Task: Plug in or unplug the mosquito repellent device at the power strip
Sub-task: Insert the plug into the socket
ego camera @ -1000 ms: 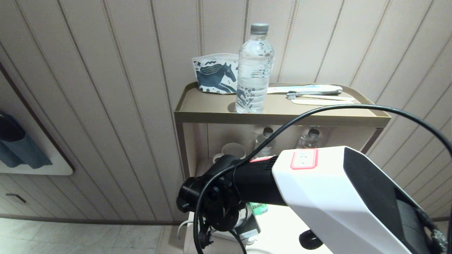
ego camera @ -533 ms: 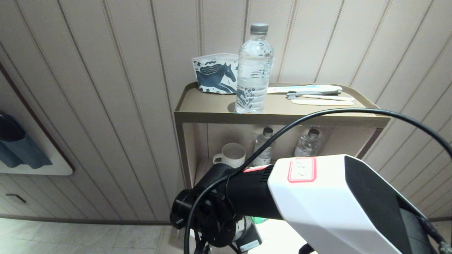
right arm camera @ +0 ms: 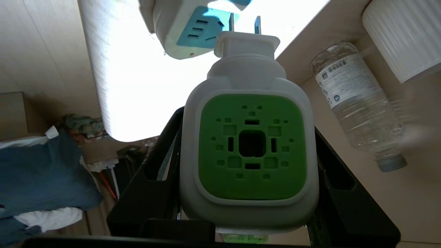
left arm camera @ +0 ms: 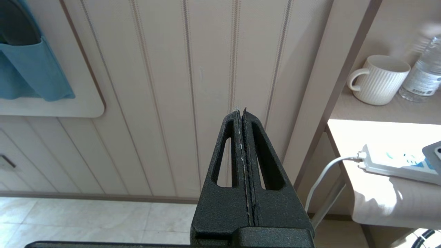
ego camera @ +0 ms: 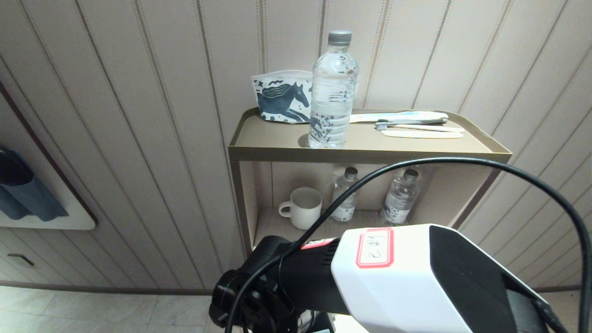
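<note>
My right gripper [right arm camera: 247, 120] is shut on the mosquito repellent device [right arm camera: 251, 148], a white unit with a green vented face, one black finger on each side of it. Its two metal prongs [right arm camera: 243, 23] are bare and out of any socket. They point past the end of the white power strip [right arm camera: 187, 31], just beside its light-blue socket panel. In the head view the right arm [ego camera: 416, 277] hides the device and the strip. The left wrist view shows the strip [left arm camera: 396, 162] lying on a sunlit white surface, and my left gripper [left arm camera: 241, 112] shut and empty, off to its side by the wall.
A tan shelf unit [ego camera: 360, 155] stands against the panelled wall. On top are a water bottle [ego camera: 332, 92], a horse-print pouch [ego camera: 282, 99] and toothbrush items [ego camera: 416, 125]. The lower shelf holds a white mug [ego camera: 301, 208] and two small bottles [ego camera: 397, 196]. A black cable [ego camera: 462, 162] arcs over the arm.
My right arm has sunk and shifted left in the head view, uncovering the mug and small bottles. The green bit of the device by the wrist has dropped out of that view.
</note>
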